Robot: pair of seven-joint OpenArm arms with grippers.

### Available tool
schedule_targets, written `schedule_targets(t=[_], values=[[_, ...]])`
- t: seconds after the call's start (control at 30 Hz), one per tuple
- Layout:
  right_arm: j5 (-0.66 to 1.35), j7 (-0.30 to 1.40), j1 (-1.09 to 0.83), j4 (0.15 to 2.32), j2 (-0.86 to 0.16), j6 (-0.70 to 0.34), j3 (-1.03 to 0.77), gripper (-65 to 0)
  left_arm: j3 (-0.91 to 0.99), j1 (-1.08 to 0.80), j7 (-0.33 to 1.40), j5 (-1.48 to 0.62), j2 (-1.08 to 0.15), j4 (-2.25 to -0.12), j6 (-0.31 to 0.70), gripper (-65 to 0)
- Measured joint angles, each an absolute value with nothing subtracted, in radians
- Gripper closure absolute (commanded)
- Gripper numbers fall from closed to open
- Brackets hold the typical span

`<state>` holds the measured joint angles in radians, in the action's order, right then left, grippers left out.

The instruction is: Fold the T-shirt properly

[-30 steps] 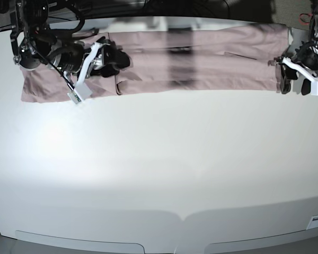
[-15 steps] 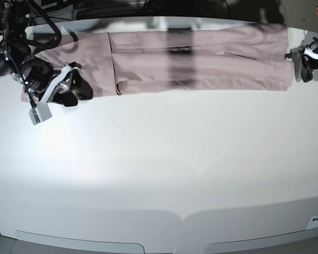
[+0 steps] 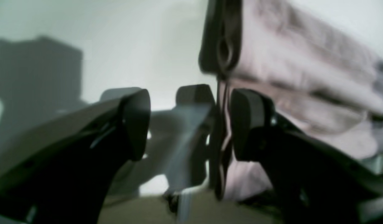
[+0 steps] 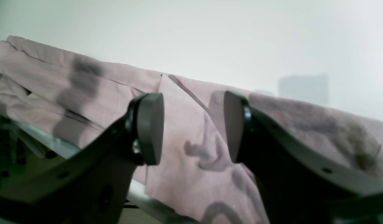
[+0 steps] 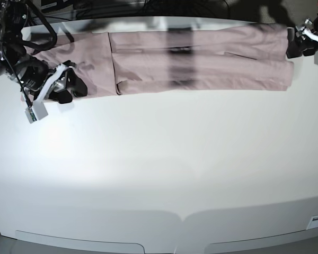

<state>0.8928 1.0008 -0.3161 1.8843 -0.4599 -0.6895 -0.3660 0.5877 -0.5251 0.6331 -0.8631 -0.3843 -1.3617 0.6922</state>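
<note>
Wide white table (image 5: pixel 159 174), soft glare at left; dark cables (image 5: pixel 164 8) beyond far edge.

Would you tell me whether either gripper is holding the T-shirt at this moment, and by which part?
Nothing is held: the left gripper and right gripper are both open, off the T-shirt.

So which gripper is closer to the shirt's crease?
Right. The right gripper hovers over the shirt end beside the crease; the left gripper is off the far end.
</note>
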Motion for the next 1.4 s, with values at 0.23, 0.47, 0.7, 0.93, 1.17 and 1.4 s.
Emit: schedule_targets(t=[0.23, 0.47, 0.7, 0.93, 1.17, 1.4], values=[[0.892, 1.001, -0.316, 1.884, -0.460, -0.690, -0.366, -31.2, 0.559, -0.452, 0.672, -0.954, -0.386, -1.276, 0.708, -39.6], [0.892, 1.001, -0.316, 1.884, -0.460, -0.690, -0.366, -31.2, 0.536, -0.451, 0.762, -1.028, -0.388, -1.277, 0.712, -39.6], [0.892, 0.997, -0.316, 1.884, -0.460, -0.690, -0.366, -31.2, 0.535, -0.496, 0.787, -1.097, -0.388, -1.279, 0.719, -39.5], [0.893, 0.981, -0.316, 1.884, -0.460, -0.690, -0.366, -31.2, 0.537, -0.500, 0.789, -1.103, -0.373, -1.291, 0.721, -39.5], [0.896, 0.982, -0.303, 1.884, -0.460, -0.690, -0.366, -31.2, 0.537, -0.479, 0.756, -1.059, -0.315, -1.298, 0.726, -39.5], [0.895, 0.981, -0.302, 1.884, -0.460, -0.690, -0.366, -31.2, 0.511, -0.467, 0.736, -1.061, -0.286, -1.300, 0.734, -39.4]])
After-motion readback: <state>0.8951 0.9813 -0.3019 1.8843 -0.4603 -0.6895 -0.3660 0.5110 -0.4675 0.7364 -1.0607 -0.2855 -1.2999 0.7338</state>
